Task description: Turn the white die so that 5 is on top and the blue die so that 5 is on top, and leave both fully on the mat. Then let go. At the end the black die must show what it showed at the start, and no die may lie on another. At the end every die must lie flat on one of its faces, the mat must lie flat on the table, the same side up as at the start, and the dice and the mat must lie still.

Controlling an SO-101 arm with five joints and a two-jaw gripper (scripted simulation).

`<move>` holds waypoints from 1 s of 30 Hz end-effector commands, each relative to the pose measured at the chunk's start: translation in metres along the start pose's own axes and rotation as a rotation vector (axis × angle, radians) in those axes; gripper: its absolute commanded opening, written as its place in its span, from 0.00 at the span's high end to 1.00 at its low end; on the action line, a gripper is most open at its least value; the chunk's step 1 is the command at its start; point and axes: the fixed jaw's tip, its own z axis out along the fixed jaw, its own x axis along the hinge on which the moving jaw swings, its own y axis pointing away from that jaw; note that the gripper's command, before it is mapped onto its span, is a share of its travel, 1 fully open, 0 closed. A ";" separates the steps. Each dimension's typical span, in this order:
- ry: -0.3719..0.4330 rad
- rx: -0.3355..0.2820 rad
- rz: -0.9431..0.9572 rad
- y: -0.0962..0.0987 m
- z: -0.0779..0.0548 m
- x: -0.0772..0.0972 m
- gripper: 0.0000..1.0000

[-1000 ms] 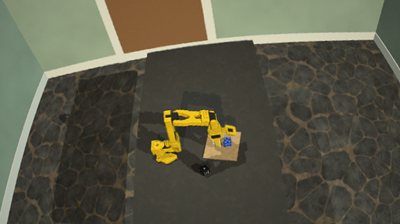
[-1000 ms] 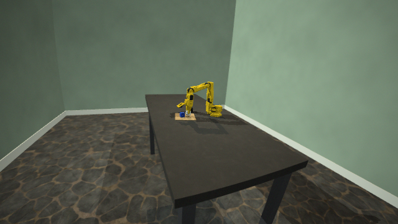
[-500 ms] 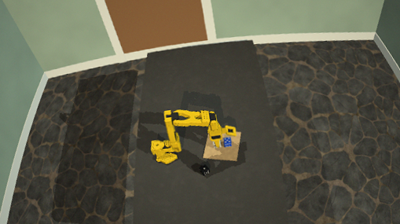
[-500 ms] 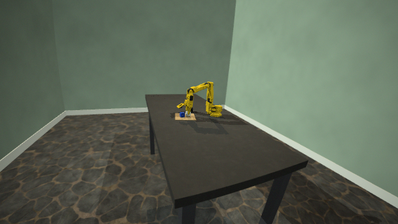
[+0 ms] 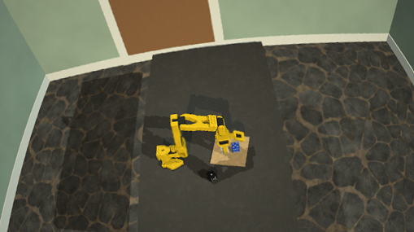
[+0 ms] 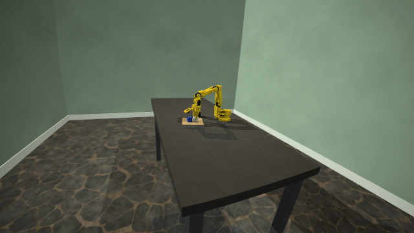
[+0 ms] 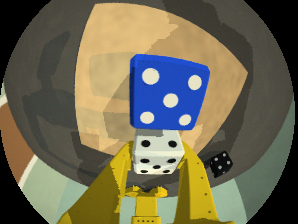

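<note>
My gripper (image 5: 225, 149) (image 6: 195, 118) (image 7: 158, 152) is shut on the white die (image 7: 159, 151), low over the tan mat (image 5: 219, 158) (image 6: 201, 123) (image 7: 100, 30). The white die's face with five pips is toward the wrist camera's lower edge; another face shows two pips, its far part hidden behind the blue die. The blue die (image 5: 235, 147) (image 6: 189, 119) (image 7: 160, 92) is on the mat right beside it, with five pips on its upper face. Whether the two dice touch, I cannot tell. The black die (image 5: 212, 176) (image 7: 221, 163) lies on the table, off the mat.
The dark table (image 5: 215, 222) (image 6: 233, 168) carries the mat and the yellow arm's base (image 5: 171, 156) (image 6: 223, 115). The arm reaches over from the base and casts shadows on the table and part of the mat.
</note>
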 end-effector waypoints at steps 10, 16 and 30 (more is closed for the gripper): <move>-0.027 -0.002 0.002 -0.001 -0.002 -0.003 1.00; -0.027 -0.002 0.002 -0.001 -0.002 -0.003 0.96; -0.027 -0.002 0.002 -0.001 -0.002 -0.003 0.83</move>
